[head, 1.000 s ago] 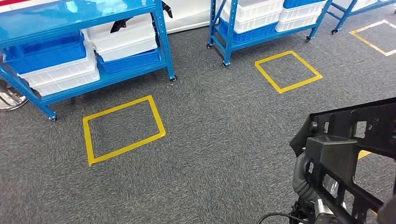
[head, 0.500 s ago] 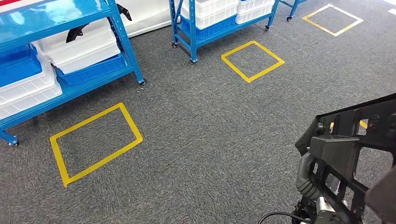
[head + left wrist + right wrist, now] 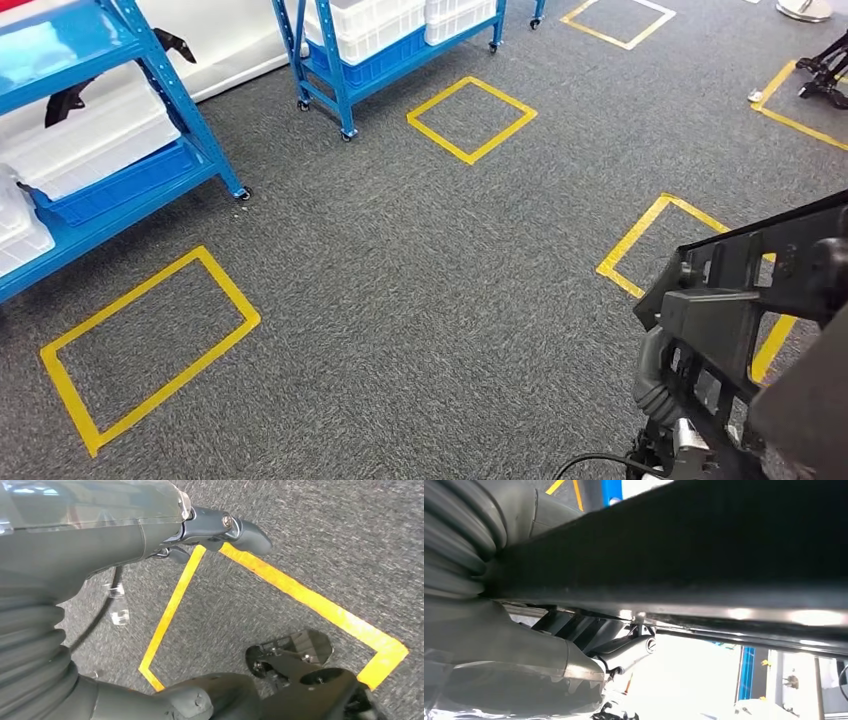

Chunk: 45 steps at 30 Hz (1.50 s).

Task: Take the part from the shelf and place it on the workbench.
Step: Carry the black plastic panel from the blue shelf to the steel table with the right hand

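Note:
The black frame-like part (image 3: 745,290) with cut-outs hangs low at the right of the head view, held up over the carpet. My right hand (image 3: 655,385) grips it from below; its grey ribbed cover shows under the part. In the right wrist view the part (image 3: 704,545) is a dark bar right across the hand (image 3: 524,650), whose thumb (image 3: 629,651) lies against its underside. My left hand (image 3: 110,535) hangs over the floor and holds nothing, its thumb (image 3: 245,532) stretched out.
Blue wheeled shelves (image 3: 215,150) with white and blue bins stand at the far left and a second rack (image 3: 340,70) behind. Two more black parts (image 3: 70,100) lie on a white bin. Yellow tape squares (image 3: 470,118) mark the grey carpet. A black stand (image 3: 825,70) is at far right.
The whole view has swung to the right, so the shelves and tape squares slid left in the picture. The part stays in my right hand in the same pose.

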Motion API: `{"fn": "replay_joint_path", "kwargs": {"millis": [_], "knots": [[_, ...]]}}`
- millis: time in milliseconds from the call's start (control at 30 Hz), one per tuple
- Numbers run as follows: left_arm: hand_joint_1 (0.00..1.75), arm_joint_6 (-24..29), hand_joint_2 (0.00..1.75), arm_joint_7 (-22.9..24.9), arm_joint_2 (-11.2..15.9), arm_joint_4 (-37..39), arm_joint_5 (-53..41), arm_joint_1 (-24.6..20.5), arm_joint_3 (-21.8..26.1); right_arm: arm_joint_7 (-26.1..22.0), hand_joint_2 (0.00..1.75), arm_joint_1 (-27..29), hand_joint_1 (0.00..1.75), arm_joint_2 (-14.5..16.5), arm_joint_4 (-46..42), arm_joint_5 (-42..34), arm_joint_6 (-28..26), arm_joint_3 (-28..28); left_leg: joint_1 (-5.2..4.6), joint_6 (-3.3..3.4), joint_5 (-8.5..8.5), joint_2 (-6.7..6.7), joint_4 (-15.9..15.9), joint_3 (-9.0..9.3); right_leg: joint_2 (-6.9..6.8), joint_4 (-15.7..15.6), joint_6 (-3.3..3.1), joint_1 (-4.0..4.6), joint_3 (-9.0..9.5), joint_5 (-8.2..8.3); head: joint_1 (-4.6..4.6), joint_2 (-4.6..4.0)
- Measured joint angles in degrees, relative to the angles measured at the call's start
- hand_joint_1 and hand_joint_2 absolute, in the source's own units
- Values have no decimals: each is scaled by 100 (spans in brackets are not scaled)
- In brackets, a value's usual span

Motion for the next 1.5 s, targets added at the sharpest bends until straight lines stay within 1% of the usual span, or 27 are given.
{"fn": "replay_joint_path", "kwargs": {"millis": [67, 133, 200, 267, 300, 367, 433, 467, 533, 567, 633, 700, 767, 800, 867, 933, 967, 1033, 1100, 1167, 1233, 1267, 1300, 1333, 1400, 1467, 1500], "knots": [[0, -14, 175, -4, -1, 0, 7, -11, 1, 6, 175, -10, 175, 0, 0, 35, -2, 0, 31, -42, -153, -176, 162, -44, 109, -20, -70, -8, -15, 28, -6, 0], [0, -31, 175, -8, -1, 0, 10, -2, 3, 20, 175, -40, 175, 1, 1, 64, -3, 0, 48, -57, -524, -473, 780, -314, 222, -30, -118, -5, -28, 47, -19, 0], [0, -48, 175, -8, 0, 0, 14, 16, 7, 37, 175, -59, 175, 2, 7, 80, -3, 0, 42, -36, -800, -587, 1517, -665, 360, -29, -144, 27, -38, 55, -23, 0], [0, -65, 175, -8, 2, 0, 15, 27, 10, 49, 175, -59, 175, 2, 13, 85, -3, 0, 20, 26, -661, -622, 1612, -752, 519, -28, -155, 66, -31, 59, -22, 0], [0, -73, 175, -9, 2, 0, 15, 30, 11, 55, 175, -60, 175, 2, 15, 87, -3, 0, 4, 71, -462, -658, 1378, -668, 596, -27, -156, 79, -22, 60, -22, 0], [0, -87, 175, -18, 5, 0, 15, 28, 16, 59, 175, -71, 175, 2, 16, 95, -3, 0, -38, 182, -42, -914, 657, -388, 737, -30, -147, 85, -4, 68, -16, -1], [0, -95, 175, -28, 11, 0, 16, 28, 22, 62, 175, -94, 175, 2, 19, 105, -3, 0, -68, 245, 133, -1149, 190, -209, 873, -31, -108, 62, -28, 91, -14, -1], [0, -96, 175, -32, 14, 0, 16, 29, 25, 63, 175, -102, 175, 2, 20, 110, -5, 0, -75, 251, 118, -1168, 135, -187, 935, -36, -71, 43, -56, 115, -16, -1], [0, -101, 175, -45, 11, 1, 15, 22, 25, 62, 175, -103, 175, 2, 20, 124, -17, 0, -74, 261, 145, -1044, 13, -140, 1050, -51, 4, 18, -101, 155, -34, 0], [0, -103, 175, -51, 8, 1, 13, 22, 25, 57, 175, -98, 175, 1, 18, 135, -29, 0, -61, 274, 180, -966, -46, -117, 995, -19, 33, 27, -126, 131, -34, 0], [0, -115, 175, -60, 0, 2, -6, 34, 25, 35, 175, -106, 175, 0, 8, 170, -78, 0, -38, 305, 248, -794, -157, -82, 692, 369, 65, 55, -319, -126, -14, -1], [0, -133, 175, -64, -1, 2, -24, 45, 26, 10, 175, -116, 175, 1, -4, 211, -135, 0, -58, 319, 260, -623, -167, -95, 382, 1064, 93, 58, -654, -482, 6, -1], [0, -151, 175, -65, -2, 2, -26, 46, 27, -2, 175, -113, 175, 2, -11, 237, -172, 0, -60, 312, 251, -450, -152, -114, 265, 1372, 119, 38, -779, -539, 8, 0], [0, -160, 175, -65, -3, 2, -27, 44, 27, -3, 175, -112, 175, 2, -17, 242, -184, 0, -57, 301, 243, -364, -144, -118, 222, 1220, 130, 27, -678, -425, 9, 0], [0, -176, 175, -66, -6, 2, -28, 36, 27, -5, 175, -122, 175, 2, -33, 251, -204, 0, -61, 261, 215, -216, -118, -114, 7, 486, 133, 18, -237, -122, 9, 0], [0, -192, 175, -71, -5, 2, -28, 27, 28, -5, 175, -151, 175, 2, -48, 262, -211, 4, -89, 194, 166, -98, -74, -111, -179, -48, 79, 38, 73, 26, -1, -1], [0, -199, 175, -76, -4, 2, -28, 21, 30, -5, 175, -166, 175, 2, -54, 269, -214, 5, -102, 160, 148, -43, -61, -105, -197, -125, 41, 54, 107, 30, -7, -1], [0, -213, 175, -87, -3, 2, -34, 1, 31, 1, 175, -183, 175, 2, -61, 292, -217, 8, -97, 100, 122, 39, -45, -85, -56, -128, -38, 61, 87, 63, -15, -1], [0, -224, 175, -103, -4, 2, -50, -13, 32, 12, 175, -216, 175, 1, -66, 325, -223, 10, -66, 38, -37, -148, 135, -137, 65, -154, -111, 47, 70, 104, -21, 0], [0, -231, 175, -125, -5, 2, -62, -28, 32, 27, 175, -270, 175, 0, -68, 349, -231, 18, -38, -1, -412, -456, 740, -384, 180, -164, -159, 47, 48, 133, -33, -1], [0, -239, 175, -135, -5, 2, -75, -62, 32, 41, 175, -297, 175, 0, -68, 357, -241, 25, -33, -5, -705, -568, 1453, -683, 311, -152, -177, 69, 25, 145, -34, -1], [0, -242, 175, -128, -5, 2, -85, -71, 32, 45, 175, -298, 175, 0, -68, 360, -251, 26, -33, 6, -696, -587, 1591, -737, 388, -141, -180, 79, 18, 147, -34, -1], [0, -244, 175, -121, -5, 2, -98, -66, 32, 48, 175, -298, 175, 0, -68, 361, -265, 26, -34, 28, -574, -609, 1506, -690, 474, -128, -181, 88, 15, 148, -34, 0], [0, -242, 175, -113, -4, 2, -115, -47, 32, 53, 175, -298, 175, -1, -69, 362, -283, 26, -35, 59, -355, -667, 1192, -548, 566, -118, -181, 92, 18, 148, -34, 0], [0, -231, 175, -105, -1, 2, -139, 5, 32, 65, 175, -302, 175, -2, -74, 370, -310, 26, -35, 125, 7, -955, 433, -227, 735, -101, -162, 89, 4, 159, -29, 0], [0, -222, 175, -101, 1, 2, -148, 27, 31, 78, 175, -309, 175, -5, -78, 381, -317, 26, -45, 156, 97, -1150, 59, -93, 870, -93, -101, 65, -55, 197, -29, -1], [0, -222, 175, -101, 1, 2, -149, 23, 30, 81, 175, -309, 175, -8, -78, 386, -317, 26, -54, 164, 96, -1124, 21, -86, 939, -98, -59, 52, -86, 223, -33, -1]]}}
